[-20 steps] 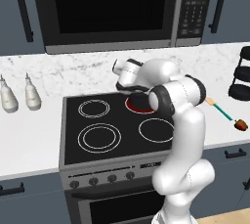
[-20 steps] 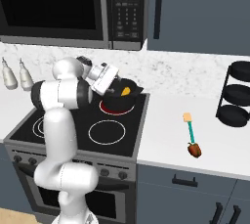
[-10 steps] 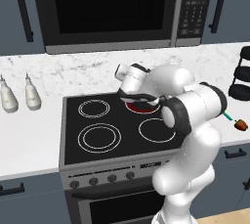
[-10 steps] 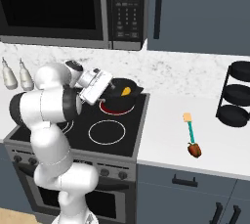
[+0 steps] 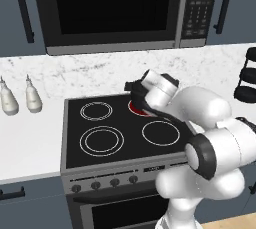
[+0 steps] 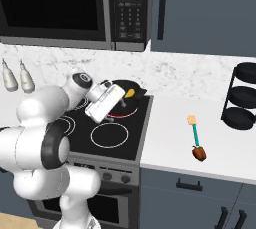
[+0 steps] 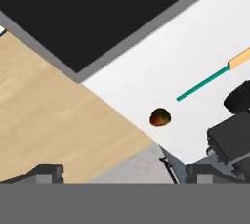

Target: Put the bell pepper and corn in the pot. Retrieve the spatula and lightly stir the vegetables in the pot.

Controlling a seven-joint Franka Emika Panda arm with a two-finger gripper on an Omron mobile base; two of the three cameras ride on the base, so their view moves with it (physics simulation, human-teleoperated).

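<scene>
Right base view shows my gripper (image 6: 119, 104) spread and empty beside the pot (image 6: 125, 93) with corn (image 6: 129, 93) inside, so I'd swing toward three o'clock, where the pepper (image 6: 199, 153) lies at the spatula's (image 6: 194, 134) near end, and descend squarely.

The stove top (image 5: 115, 123) looks like smooth, glossy black glass, and the counter (image 6: 170, 138) beside it a plain matt white, backed by a grey-veined marble wall (image 6: 190, 75). The spatula (image 6: 194, 134) has a smooth green plastic-looking handle with a pale wood-coloured blade at its 12 o'clock end. The floor (image 7: 44, 120) shows light wood grain, and the pot (image 6: 128, 91) is matt black.
</scene>
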